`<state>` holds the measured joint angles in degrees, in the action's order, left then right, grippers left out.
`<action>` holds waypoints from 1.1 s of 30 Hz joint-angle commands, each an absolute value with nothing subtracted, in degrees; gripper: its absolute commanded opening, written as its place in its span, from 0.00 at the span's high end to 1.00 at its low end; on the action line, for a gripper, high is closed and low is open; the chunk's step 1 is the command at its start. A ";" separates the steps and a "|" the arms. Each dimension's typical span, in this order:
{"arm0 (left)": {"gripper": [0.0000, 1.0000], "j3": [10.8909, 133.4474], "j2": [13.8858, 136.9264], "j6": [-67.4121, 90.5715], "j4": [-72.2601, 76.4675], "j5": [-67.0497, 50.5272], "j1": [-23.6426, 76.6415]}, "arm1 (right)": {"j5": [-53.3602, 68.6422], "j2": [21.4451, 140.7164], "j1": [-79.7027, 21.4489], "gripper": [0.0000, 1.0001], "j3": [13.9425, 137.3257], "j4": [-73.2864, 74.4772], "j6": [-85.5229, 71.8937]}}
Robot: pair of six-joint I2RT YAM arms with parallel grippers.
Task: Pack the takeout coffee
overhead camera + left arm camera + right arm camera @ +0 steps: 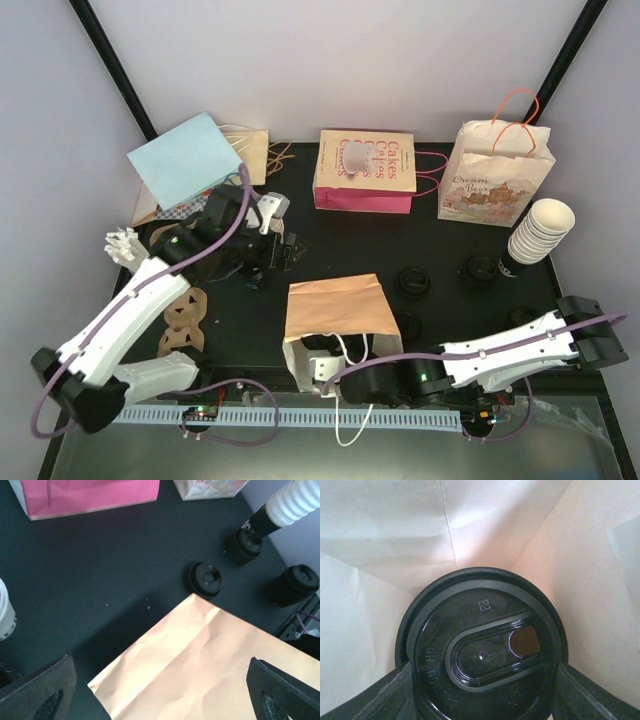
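Left gripper (162, 690): spread wide, empty, above table (100, 580) | peach paper bag (335, 305): on its side, mouth toward arms, letting a cup slide in | right gripper (485, 695): inside bag, clamped round lidded takeout coffee (480, 650), apparently seating it.

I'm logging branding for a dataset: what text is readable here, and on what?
"Cakes", repeated in red: cream-and-pink paper bag.
"Cream", next word blurred: white illustrated paper bag with orange handles.
"…UTION HO…", embossed, only partly legible: round black plastic lid; its small stamped mark is unreadable.
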<state>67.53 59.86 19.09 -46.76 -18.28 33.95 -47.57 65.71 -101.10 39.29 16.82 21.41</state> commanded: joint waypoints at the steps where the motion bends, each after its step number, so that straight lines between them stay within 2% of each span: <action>1: 0.06 68.07 66.46 17.62 -47.15 -22.48 32.87 | -47.49 65.58 -99.99 0.47 38.90 11.76 25.61; 6: 0.18 71.08 76.77 14.81 -48.46 -27.46 32.76 | -44.54 67.44 -99.61 0.47 39.02 10.98 26.98; 16: 0.37 77.61 92.05 10.92 -50.67 -28.89 34.10 | -42.70 69.55 -99.16 0.47 38.30 10.17 27.79; 33: 0.40 83.15 104.50 8.08 -52.97 -29.47 35.42 | -38.33 70.72 -96.17 0.47 38.63 10.97 30.28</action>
<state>80.66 103.18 10.04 -50.76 -28.82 35.33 -39.44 71.53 -97.01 38.70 12.01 28.69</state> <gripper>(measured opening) 0.605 0.663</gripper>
